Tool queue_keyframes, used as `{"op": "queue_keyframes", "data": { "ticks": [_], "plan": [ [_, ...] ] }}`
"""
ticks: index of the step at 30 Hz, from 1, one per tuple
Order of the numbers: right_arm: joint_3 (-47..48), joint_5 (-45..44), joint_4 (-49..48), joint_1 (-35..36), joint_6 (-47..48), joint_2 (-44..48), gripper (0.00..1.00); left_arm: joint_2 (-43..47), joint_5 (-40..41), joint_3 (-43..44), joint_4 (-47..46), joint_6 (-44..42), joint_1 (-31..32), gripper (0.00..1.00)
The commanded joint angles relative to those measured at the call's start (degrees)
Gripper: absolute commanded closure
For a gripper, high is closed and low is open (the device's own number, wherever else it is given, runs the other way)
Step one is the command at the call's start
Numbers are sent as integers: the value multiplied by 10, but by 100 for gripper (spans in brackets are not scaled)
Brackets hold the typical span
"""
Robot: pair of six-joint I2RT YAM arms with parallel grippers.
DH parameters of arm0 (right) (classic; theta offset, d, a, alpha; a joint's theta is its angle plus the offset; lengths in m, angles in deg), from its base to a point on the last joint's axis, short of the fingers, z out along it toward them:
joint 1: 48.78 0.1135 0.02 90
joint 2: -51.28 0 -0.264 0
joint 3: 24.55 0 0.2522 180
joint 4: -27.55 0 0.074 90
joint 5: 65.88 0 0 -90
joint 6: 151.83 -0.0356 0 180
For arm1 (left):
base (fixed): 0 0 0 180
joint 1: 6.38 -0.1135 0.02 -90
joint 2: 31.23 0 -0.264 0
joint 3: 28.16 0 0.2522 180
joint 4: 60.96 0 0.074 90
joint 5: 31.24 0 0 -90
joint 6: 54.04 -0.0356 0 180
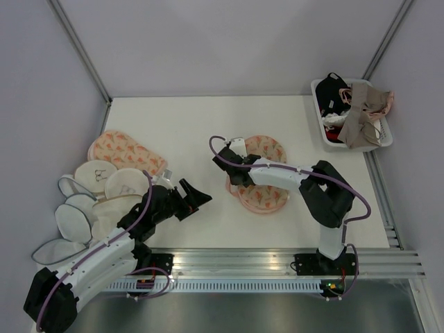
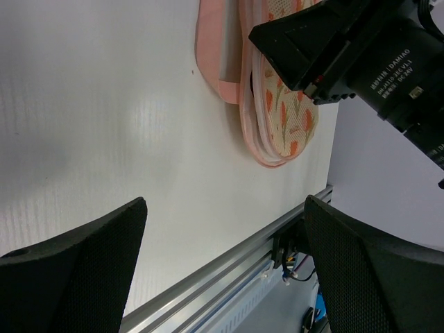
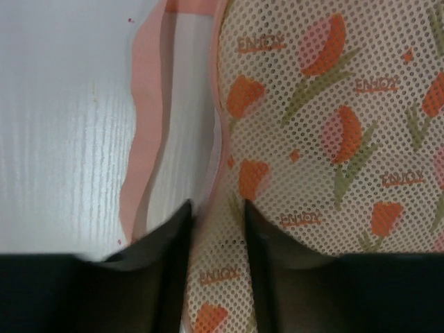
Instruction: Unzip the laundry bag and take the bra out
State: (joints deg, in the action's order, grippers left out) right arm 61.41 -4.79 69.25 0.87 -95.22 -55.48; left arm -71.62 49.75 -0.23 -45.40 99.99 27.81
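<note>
Working at the laundry bag point(image 1: 263, 198), mid-frame on the desk point(image 1: 187, 125): the right end effector point(image 3: 216, 208) sits narrow astride its rim, grip uncertain. The left end effector point(image 1: 197, 193) gapes wide, empty. No bra out yet.

A white table point(image 1: 194, 125) with a faint ribbed grain fills the middle, and its top catches a soft sheen of light. Plain pale grey walls point(image 1: 229, 41) close it in at the back and on both sides, joined at the far corners by slanting metal posts point(image 1: 80, 48). A silver slotted rail point(image 1: 277, 260) runs along the near edge, with a dull grey surface point(image 1: 243, 312) below it.
</note>
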Motion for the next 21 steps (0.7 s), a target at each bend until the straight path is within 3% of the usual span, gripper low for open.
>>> {"op": "queue_keyframes", "data": {
  "ticks": [1, 4, 10, 15, 21],
  "plan": [
    [48, -47, 24, -2, -19, -29, 70, 8, 11, 3, 9, 0, -3, 4],
    [43, -96, 57, -3, -35, -26, 100, 12, 11, 2, 13, 0, -3, 4],
    [-31, -140, 50, -6, -37, 129, 100, 14, 14, 3, 14, -3, -4, 4],
    [-33, -216, 158, -34, -48, 218, 100, 0, 8, 5, 6, -3, -4, 4],
    [-41, -329, 294, -125, -90, 245, 98, -14, 2, 17, 7, -8, -5, 4]
  ]
}}
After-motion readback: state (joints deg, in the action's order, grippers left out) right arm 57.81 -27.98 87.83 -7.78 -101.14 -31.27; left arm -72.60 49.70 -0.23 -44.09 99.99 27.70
